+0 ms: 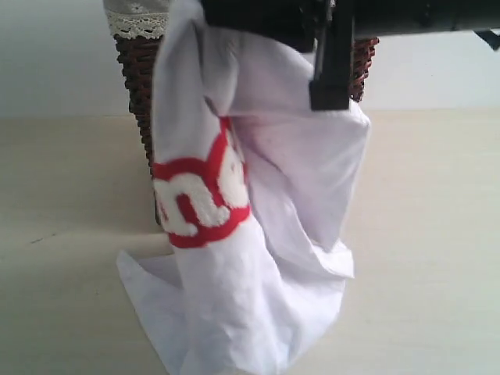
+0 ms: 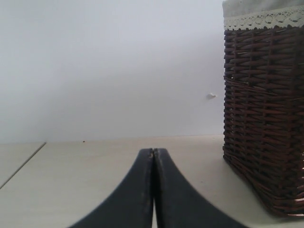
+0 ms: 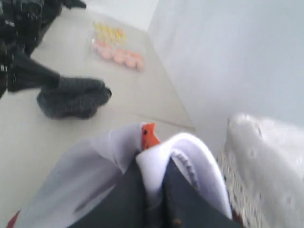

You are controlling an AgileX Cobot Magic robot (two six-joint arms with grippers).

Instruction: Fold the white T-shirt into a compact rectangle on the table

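The white T-shirt hangs in front of the basket as a long drape, its red band with white letters facing the camera. Its lower end spreads on the table. In the right wrist view my right gripper is shut on the shirt's neck edge, beside the orange tag. A black arm crosses the top of the exterior view above the shirt. My left gripper is shut and holds nothing, well above the table and apart from the shirt.
A dark wicker basket with a lace-trimmed liner stands behind the shirt. In the right wrist view a dark grey bundle and a packet of pink and yellow pieces lie on the table.
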